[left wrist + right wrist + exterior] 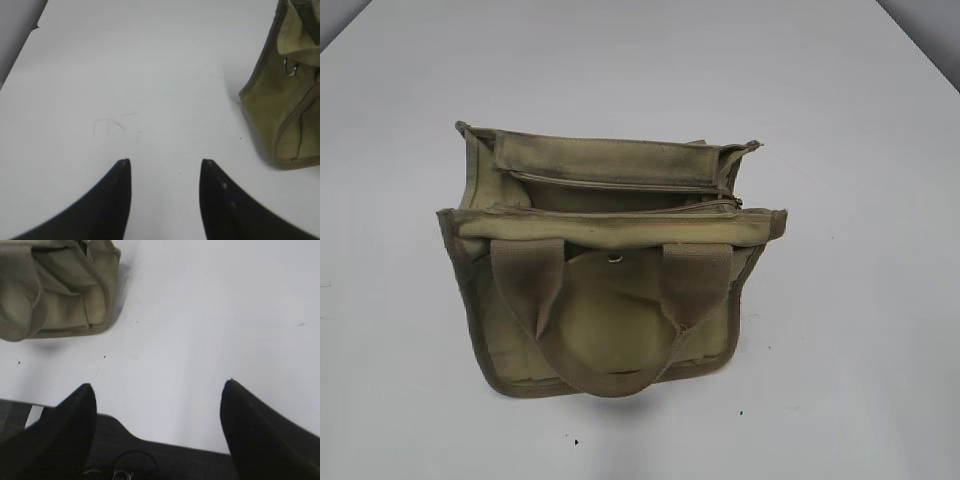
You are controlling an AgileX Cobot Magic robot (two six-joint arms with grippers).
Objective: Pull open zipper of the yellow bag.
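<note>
The yellow bag (610,300) stands upright in the middle of the white table, one webbing handle drooping over the near face. Along its top the zipper (620,186) shows as two lines of tape standing apart with a dark gap between them. A small metal piece sits at its right end (738,203). Neither gripper shows in the exterior view. My left gripper (165,162) hangs open over bare table, with the bag (280,105) off to its right. My right gripper (159,385) is wide open and empty, the bag (55,285) far to its upper left.
A round snap stud (615,258) sits on the bag's near face and a small metal ring (291,66) on its end. The table's edge (165,442) runs under the right gripper, with a dark surface below it. The table's back left corner (35,27) shows too.
</note>
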